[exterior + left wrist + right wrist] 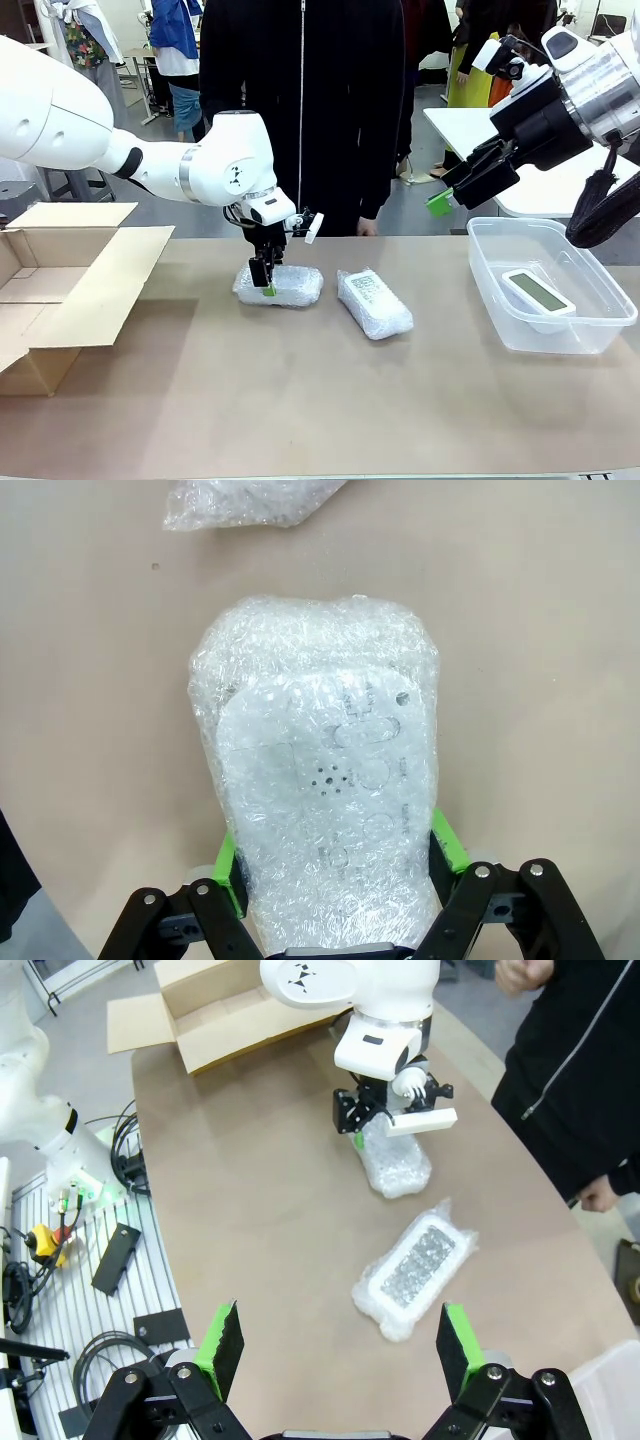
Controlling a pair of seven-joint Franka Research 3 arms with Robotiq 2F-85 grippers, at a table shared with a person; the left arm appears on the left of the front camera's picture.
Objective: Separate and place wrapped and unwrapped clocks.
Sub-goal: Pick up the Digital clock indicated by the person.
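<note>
On the table (300,400), the widest hazard is being posed by the cardboard box (60,290), lying well off to one side of the left gripper (266,285). If the load is carried low, an open flap could probably be struck. The plastic tub (560,340), below the right gripper (452,190), is being occupied by the bare clock (538,292), so a wrapped one dropped there would be missorted. The wrapped clock (290,283) between the left jaws is being gripped near one end through soft, slippery bubble wrap, so slipping or swinging on the lift is being risked. The second wrapped clock (374,302), just beside the left jaws, could be nudged. The left jaws are being pressed in on the wrapped clock, with the green pads (448,842) against both its sides while it is lying on the table. The right jaws are being held spread wide in the air, with nothing between them.
</note>
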